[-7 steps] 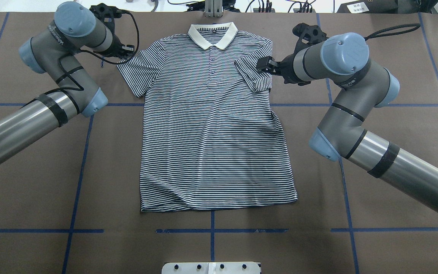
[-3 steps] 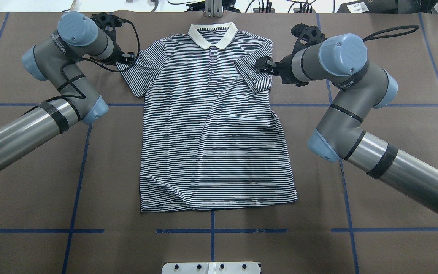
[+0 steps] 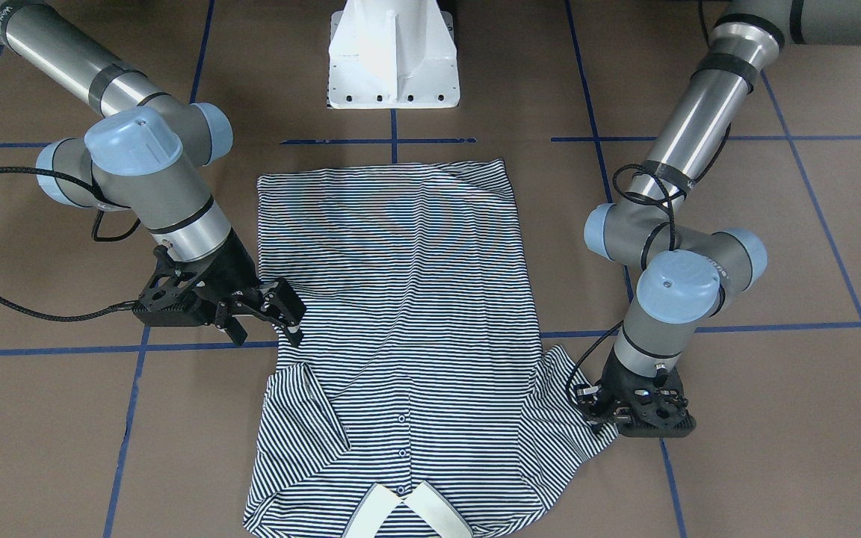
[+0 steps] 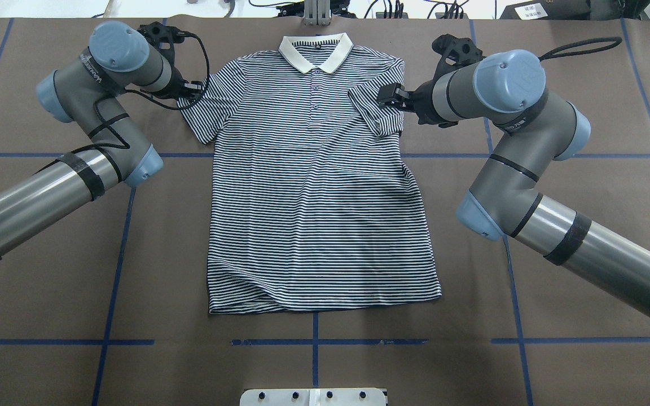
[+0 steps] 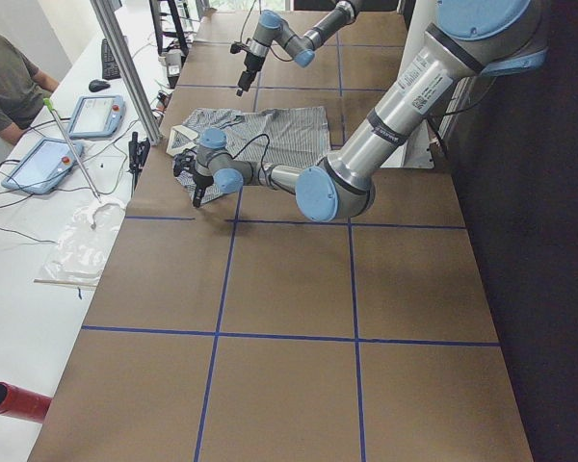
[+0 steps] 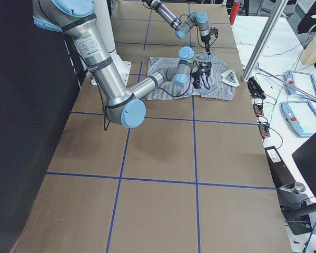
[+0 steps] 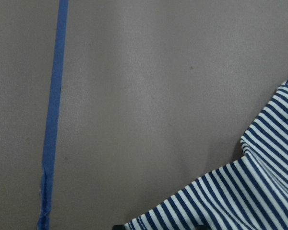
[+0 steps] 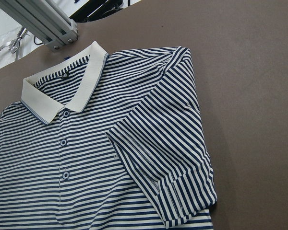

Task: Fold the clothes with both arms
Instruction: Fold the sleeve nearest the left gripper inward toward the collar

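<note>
While the navy-and-white striped short-sleeved polo shirt lies flat and face up in the middle of the brown table, its cream collar points away from the robot. The right sleeve is folded inward onto the chest; the left sleeve lies spread out. Just beside the folded sleeve hovers the black right gripper, fingers spread, holding nothing. At the left sleeve's outer edge the black left gripper points down; whether it pinches the cloth I cannot tell.
</note>
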Robot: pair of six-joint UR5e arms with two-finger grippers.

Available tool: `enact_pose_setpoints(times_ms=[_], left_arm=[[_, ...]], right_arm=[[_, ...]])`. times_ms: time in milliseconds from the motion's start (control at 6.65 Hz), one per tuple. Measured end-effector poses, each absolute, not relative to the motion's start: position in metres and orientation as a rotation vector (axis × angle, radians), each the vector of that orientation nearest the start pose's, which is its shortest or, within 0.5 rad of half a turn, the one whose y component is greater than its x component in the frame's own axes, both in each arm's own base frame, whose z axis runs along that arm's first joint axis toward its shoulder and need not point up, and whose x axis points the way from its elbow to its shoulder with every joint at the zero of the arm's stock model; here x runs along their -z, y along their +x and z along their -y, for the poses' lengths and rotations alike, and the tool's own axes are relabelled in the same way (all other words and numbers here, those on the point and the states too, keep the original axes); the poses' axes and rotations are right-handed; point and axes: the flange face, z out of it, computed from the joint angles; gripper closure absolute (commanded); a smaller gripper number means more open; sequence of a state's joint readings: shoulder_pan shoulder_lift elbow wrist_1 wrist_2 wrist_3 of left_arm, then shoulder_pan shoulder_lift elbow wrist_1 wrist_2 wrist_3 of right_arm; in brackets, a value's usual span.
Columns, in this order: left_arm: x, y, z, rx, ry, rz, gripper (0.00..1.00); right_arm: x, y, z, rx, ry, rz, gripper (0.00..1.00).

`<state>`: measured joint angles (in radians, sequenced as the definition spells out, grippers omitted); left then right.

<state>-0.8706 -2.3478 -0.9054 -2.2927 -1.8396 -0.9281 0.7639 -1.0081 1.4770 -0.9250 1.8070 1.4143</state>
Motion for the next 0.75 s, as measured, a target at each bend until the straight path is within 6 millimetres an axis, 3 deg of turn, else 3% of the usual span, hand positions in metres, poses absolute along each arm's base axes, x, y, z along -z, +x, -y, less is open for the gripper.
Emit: enact_pose_setpoints(times_ms=[301,451,601,751], left_arm=[[-0.406,0.448,0.703,0.107,0.388,-0.784,1.0],[-0.378,0.451,0.707,0.126,0.398,-0.811,1.0],[-0.332,0.464,0.707,0.161,0.385,-0.842,1.0],[-0.297,0.489,0.695,0.176,0.356,-0.858,1.0]], right_arm=[[-0.299,-0.434,0.568,-0.41,0.305,1.095,0.0],[-0.299,-0.434,0.568,-0.41,0.305,1.095,0.0],[-0.299,-0.434,0.568,-0.41,0.306,1.096,0.0],[-0.3,-0.434,0.568,-0.409,0.305,1.096,0.0]])
